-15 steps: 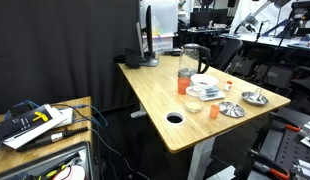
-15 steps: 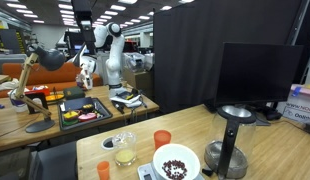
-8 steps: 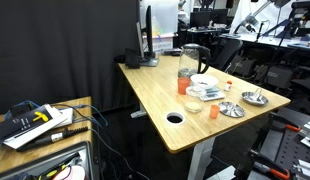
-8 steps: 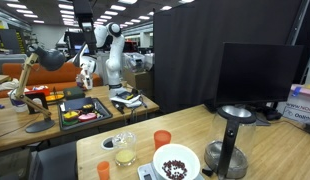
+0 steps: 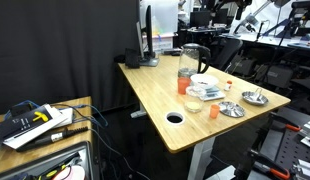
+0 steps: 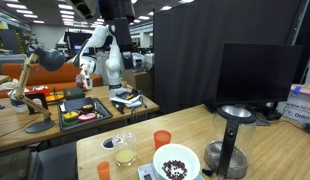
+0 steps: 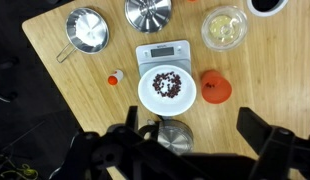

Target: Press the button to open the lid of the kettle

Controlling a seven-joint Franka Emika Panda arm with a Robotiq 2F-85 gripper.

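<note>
The glass kettle [image 5: 192, 58] stands at the far side of the wooden table [image 5: 155, 95], behind the orange cup [image 5: 183, 80]. It also shows close up in an exterior view [image 6: 230, 150], with its round silver lid [image 6: 235, 113] shut. In the wrist view I look straight down on the kettle's lid [image 7: 176, 136], with its dark handle to the left. My gripper [image 7: 193, 124] is open and empty, high above the table. Its fingers stand either side of the kettle and touch nothing.
In the wrist view there are a white bowl of beans [image 7: 168, 88] on a scale [image 7: 163, 52], the orange cup [image 7: 214, 90], a glass cup [image 7: 223, 27], a strainer [image 7: 87, 28], a metal dish [image 7: 148, 12] and a small orange-capped bottle [image 7: 115, 77]. A monitor [image 6: 260, 70] stands behind the kettle.
A dark part of my arm has come into view at the top edge of an exterior view. The things on the table have not moved.
</note>
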